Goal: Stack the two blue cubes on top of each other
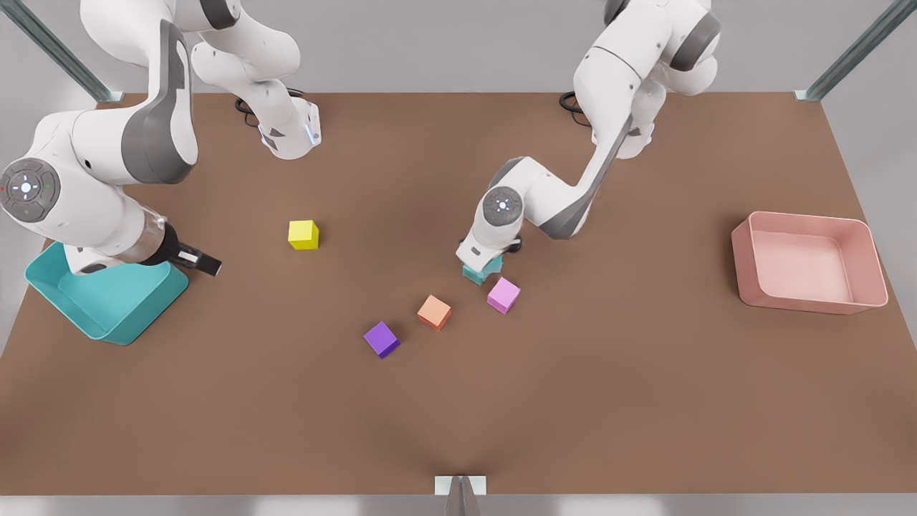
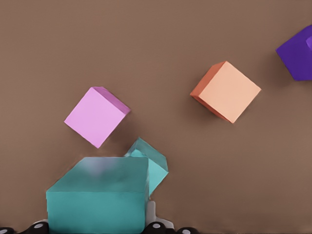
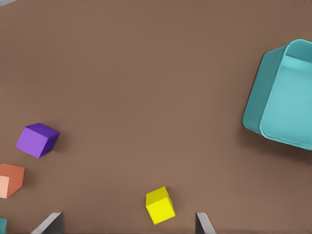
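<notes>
The left pincer (image 1: 478, 264) is down near the middle of the tabletop (image 1: 645, 401), pinching the upper blue cube (image 2: 97, 195). That cube sits over the lower blue cube (image 2: 153, 163), which is turned askew beneath it; whether they touch cannot be told. A pink cube (image 1: 503, 294) lies just beside them, with an orange cube (image 1: 434, 312) and a purple cube (image 1: 381, 339) farther along. The right pincer (image 1: 208, 264) waits spread apart, holding nothing, over the teal bin (image 1: 107, 304) at the front view's left, the yellow cube (image 1: 303, 234) nearby.
</notes>
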You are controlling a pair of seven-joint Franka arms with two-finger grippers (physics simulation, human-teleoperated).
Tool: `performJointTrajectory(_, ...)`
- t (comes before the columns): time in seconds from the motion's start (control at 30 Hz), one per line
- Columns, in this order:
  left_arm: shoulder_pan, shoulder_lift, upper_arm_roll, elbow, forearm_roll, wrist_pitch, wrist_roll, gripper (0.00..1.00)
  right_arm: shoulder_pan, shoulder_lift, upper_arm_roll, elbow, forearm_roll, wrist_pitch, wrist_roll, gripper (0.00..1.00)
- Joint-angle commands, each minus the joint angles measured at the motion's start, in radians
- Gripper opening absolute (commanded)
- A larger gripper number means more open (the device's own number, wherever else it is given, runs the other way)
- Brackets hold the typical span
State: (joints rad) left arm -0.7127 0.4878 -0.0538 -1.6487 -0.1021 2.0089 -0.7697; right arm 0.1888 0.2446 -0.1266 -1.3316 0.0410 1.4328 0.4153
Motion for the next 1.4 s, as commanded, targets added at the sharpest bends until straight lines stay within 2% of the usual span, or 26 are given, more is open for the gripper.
performJointTrajectory(0.0, -0.027, 0.014, -0.003, -0.009, -0.002, -0.053, -0.332, 0.69, 0.000, -0.002, -0.001, 0.000, 0.000, -0.014, -0.173, 1.00)
performJointTrajectory(0.03, -0.018, 0.011, -0.017, -0.045, -0.005, 0.069, -0.333, 0.69, 0.000, -0.001, -0.001, 0.000, 0.000, -0.017, -0.173, 1.00)
performJointTrajectory(0.1, -0.014, 0.025, -0.020, -0.051, -0.002, 0.137, -0.330, 0.69, 0.001, -0.001, -0.001, -0.001, -0.001, -0.020, -0.174, 1.00)
performJointTrajectory(0.73, -0.011, 0.083, -0.021, -0.062, 0.001, 0.185, -0.327, 0.70, 0.004, 0.001, 0.002, -0.006, 0.011, -0.028, -0.174, 1.00)
performJointTrajectory(0.8, -0.011, 0.083, -0.021, -0.062, 0.001, 0.185, -0.327, 0.79, 0.006, 0.001, 0.002, -0.006, 0.011, -0.028, -0.174, 1.00)
performJointTrajectory(0.83, -0.010, 0.083, -0.021, -0.062, 0.001, 0.185, -0.327, 0.96, 0.006, 0.001, 0.002, -0.006, 0.011, -0.028, -0.174, 1.00)
performJointTrajectory(0.87, -0.008, 0.083, -0.021, -0.062, 0.002, 0.185, -0.327, 1.00, 0.004, 0.001, 0.002, -0.008, 0.011, -0.032, -0.176, 1.00)
performJointTrajectory(1.07, 0.016, 0.055, -0.021, -0.062, 0.001, 0.169, -0.329, 1.00, 0.001, 0.001, 0.002, -0.006, 0.010, -0.040, -0.176, 1.00)
performJointTrajectory(1.13, 0.018, -0.063, -0.021, -0.043, -0.001, 0.031, -0.330, 1.00, 0.001, 0.001, 0.002, -0.006, 0.010, -0.040, -0.176, 1.00)
performJointTrajectory(1.2, 0.032, -0.158, -0.018, 0.064, -0.002, -0.200, -0.330, 1.00, 0.000, 0.001, 0.002, -0.005, 0.010, -0.040, -0.176, 1.00)
performJointTrajectory(1.23, 0.044, -0.178, -0.018, 0.101, -0.002, -0.257, -0.327, 1.00, 0.000, 0.001, 0.002, -0.005, 0.010, -0.040, -0.176, 1.00)
performJointTrajectory(1.3, 0.137, -0.241, -0.017, 0.252, -0.024, -0.537, -0.248, 1.00, -0.002, 0.001, 0.001, -0.005, 0.010, -0.040, -0.176, 1.00)
performJointTrajectory(1.33, 0.214, -0.241, -0.017, 0.357, -0.013, -0.767, -0.049, 1.00, -0.002, 0.001, 0.001, -0.005, 0.010, -0.040, -0.176, 1.00)
performJointTrajectory(1.37, 0.286, -0.241, -0.017, 0.405, 0.025, -0.860, 0.128, 1.00, -0.002, 0.001, 0.001, -0.003, 0.010, -0.040, -0.176, 1.00)
